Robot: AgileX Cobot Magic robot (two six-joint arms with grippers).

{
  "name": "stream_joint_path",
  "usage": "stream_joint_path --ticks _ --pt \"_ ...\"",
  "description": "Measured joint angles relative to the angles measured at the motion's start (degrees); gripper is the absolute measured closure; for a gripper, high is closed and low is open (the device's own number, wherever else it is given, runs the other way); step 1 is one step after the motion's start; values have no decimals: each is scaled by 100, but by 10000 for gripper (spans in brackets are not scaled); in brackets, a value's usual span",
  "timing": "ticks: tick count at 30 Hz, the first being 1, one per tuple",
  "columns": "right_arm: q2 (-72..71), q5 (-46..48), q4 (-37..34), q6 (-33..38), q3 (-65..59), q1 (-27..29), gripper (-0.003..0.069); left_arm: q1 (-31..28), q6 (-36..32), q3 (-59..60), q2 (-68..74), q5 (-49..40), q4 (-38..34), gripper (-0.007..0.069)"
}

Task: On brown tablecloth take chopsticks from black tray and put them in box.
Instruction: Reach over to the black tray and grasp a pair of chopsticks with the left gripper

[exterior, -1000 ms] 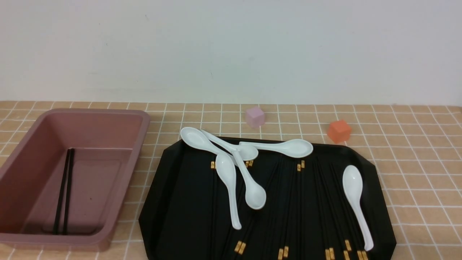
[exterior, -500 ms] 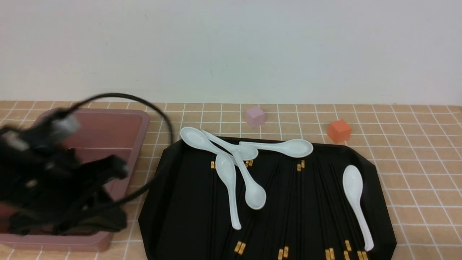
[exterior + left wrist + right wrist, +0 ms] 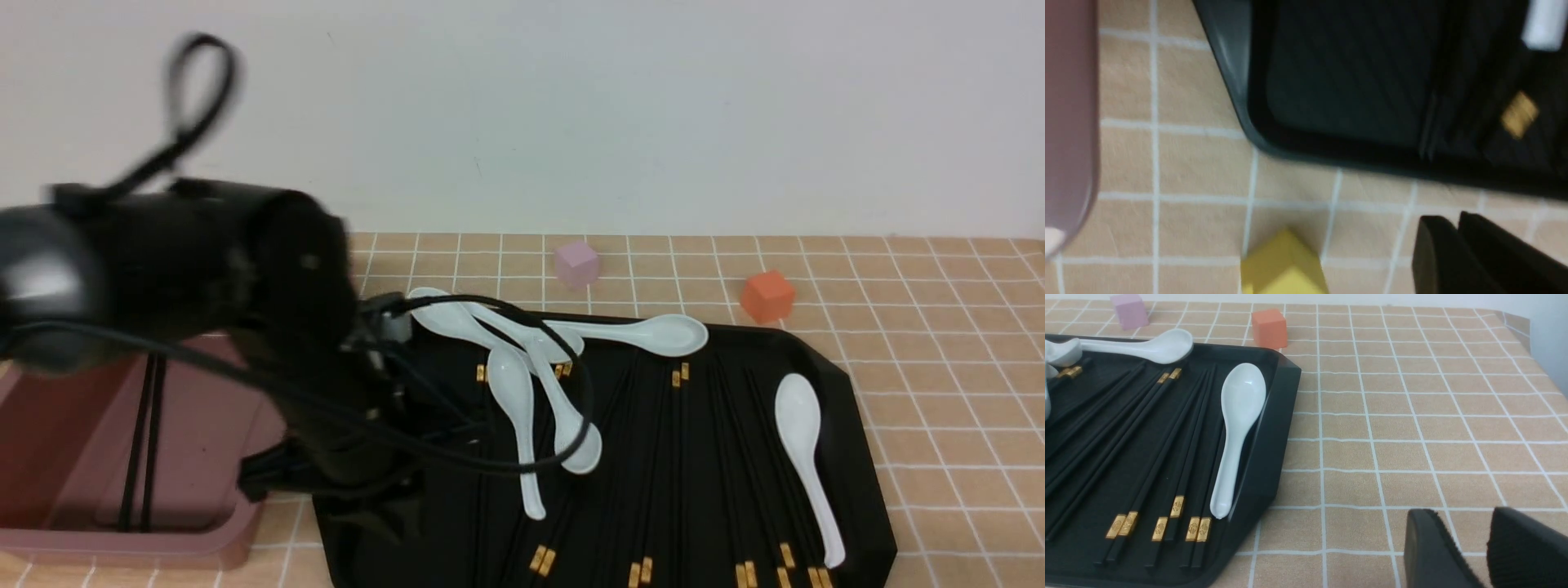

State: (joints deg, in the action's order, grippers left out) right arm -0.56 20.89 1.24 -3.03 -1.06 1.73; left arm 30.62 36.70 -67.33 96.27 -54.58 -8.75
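Spanning the left half of your frame, your left arm (image 3: 302, 327) is blurred; I can't tell whether its claw (image 3: 1455, 222) is open. Your right claw (image 3: 1459, 514) stands parted. Chopsticks (image 3: 680, 457) fill the tray (image 3: 861, 506), lower centre; two lie in the box (image 3: 204, 457), lower left.

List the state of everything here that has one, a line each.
box: upright, uncovered, partly hidden by left arm
boxed chopsticks: two, lying side by side
black tray: flat on cloth, loaded
tray chopsticks: lying down, gold bands at differing ends
left-side spoons: overlapping
right-side spoon: lying apart from other spoons
left pincer: empty, opening unclear
right pincer: open, empty
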Motion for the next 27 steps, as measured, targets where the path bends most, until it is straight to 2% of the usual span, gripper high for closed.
stream_joint_path --ticks 7,10,22,27 --pt "0 0 0 0 0 0 419 132 253 -876 907 173 111 285" --pt "0 0 -5 0 0 0 419 132 441 -1155 1284 224 122 243" --pt "0 0 -5 0 0 0 419 132 770 -1433 2158 705 663 231" --pt "0 0 -5 0 0 0 419 132 786 -1479 2220 704 793 254"
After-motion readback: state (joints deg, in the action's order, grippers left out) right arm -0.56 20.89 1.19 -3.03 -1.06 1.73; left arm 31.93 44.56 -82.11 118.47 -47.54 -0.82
